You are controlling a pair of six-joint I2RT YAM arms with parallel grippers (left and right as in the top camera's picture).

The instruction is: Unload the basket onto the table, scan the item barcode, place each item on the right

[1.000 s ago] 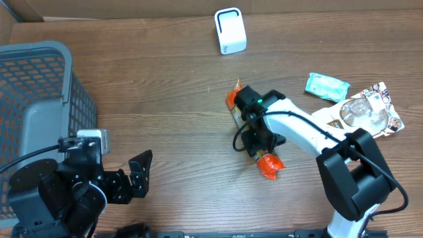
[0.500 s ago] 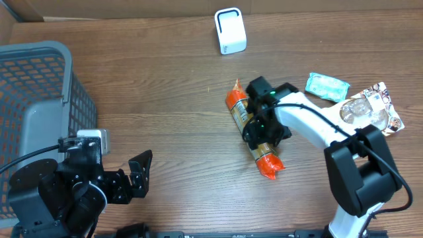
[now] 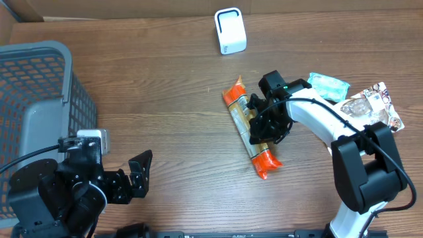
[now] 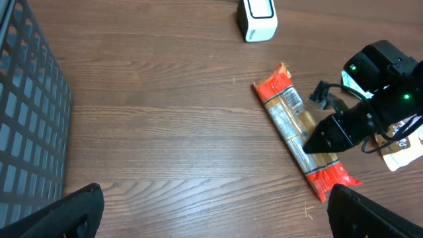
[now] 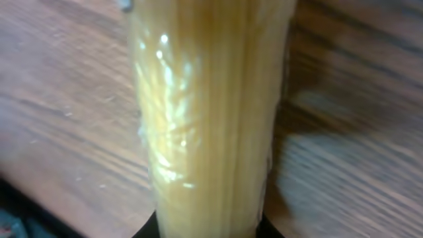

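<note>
- While grey basket (image 3: 39, 79) hugs the counter's (image 3: 165, 99) left edge, left tool (image 3: 141, 174) sits beside it, jaws released.
- Open wood mid-counter; white scanner (image 3: 230, 30) near far edge.
- Right of centre, pasta pack (image 3: 239, 106) lies diagonal, right tool (image 3: 261, 131) clenched on its middle.
- At right edge, snack packets (image 3: 360, 109) crowd.
- Right wrist view alone shows strands close up; left wrist view shows the pack's label (image 4: 289, 106).

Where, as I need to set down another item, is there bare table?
The widest bare wood lies between the basket and the spaghetti packet, in front of the scanner. The right side is crowded: the right gripper on the packet, with a teal pouch and a clear bag just beyond.
</note>
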